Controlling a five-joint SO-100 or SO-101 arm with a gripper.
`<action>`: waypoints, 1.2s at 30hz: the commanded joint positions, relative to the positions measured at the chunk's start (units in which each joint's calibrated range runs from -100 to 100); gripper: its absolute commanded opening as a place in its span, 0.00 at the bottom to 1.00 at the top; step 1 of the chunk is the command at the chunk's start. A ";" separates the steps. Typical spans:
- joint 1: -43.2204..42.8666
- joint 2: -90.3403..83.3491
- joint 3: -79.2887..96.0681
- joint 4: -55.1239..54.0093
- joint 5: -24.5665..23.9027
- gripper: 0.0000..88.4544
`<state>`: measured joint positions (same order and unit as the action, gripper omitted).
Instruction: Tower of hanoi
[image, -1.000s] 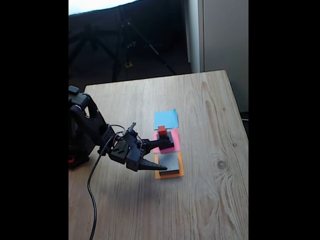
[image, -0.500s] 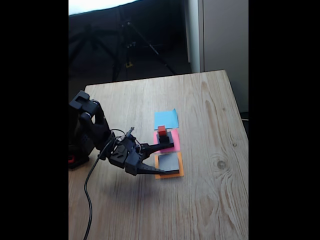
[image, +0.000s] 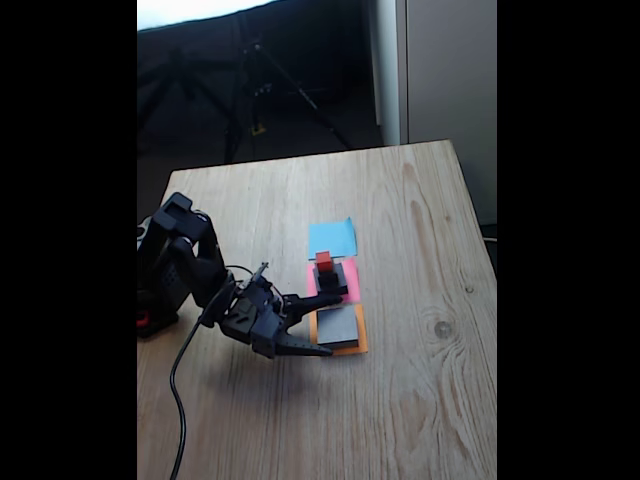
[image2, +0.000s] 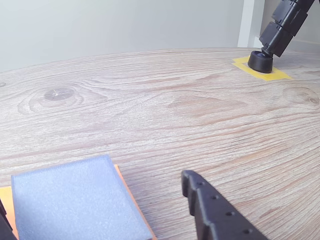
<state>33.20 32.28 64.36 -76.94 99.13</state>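
Note:
In the fixed view, the large flat grey block (image: 340, 324) lies on an orange paper square (image: 361, 337). Behind it, on a pink paper square (image: 352, 290), stands a stack: a medium black block (image: 336, 283), a small black cube (image: 325, 271) and a tiny red cube (image: 324, 258) on top. My gripper (image: 333, 324) reaches in from the left, low over the table and open, one finger on either side of the grey block's left end. In the wrist view the grey block (image2: 75, 200) lies between the gripper's (image2: 95, 192) black fingers (image2: 215, 215), untouched.
A blue paper square (image: 332, 238) lies bare behind the pink one. The arm's base (image: 160, 275) and its cable (image: 178, 400) sit at the table's left edge. In the wrist view, a black stand foot (image2: 261, 60) rests on yellow tape (image2: 272, 74) far across the wooden table (image2: 160, 110).
The arm has leaned forward and lowered, bringing the open gripper down and toward the front so its fingers now flank the grey block. The blocks have not moved.

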 joint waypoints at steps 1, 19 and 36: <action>0.69 0.42 -1.00 -2.18 0.87 0.51; 0.28 4.59 -1.00 -7.52 0.87 0.50; 1.28 7.16 -0.18 -9.38 0.87 0.50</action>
<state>33.51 40.06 63.23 -86.23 99.13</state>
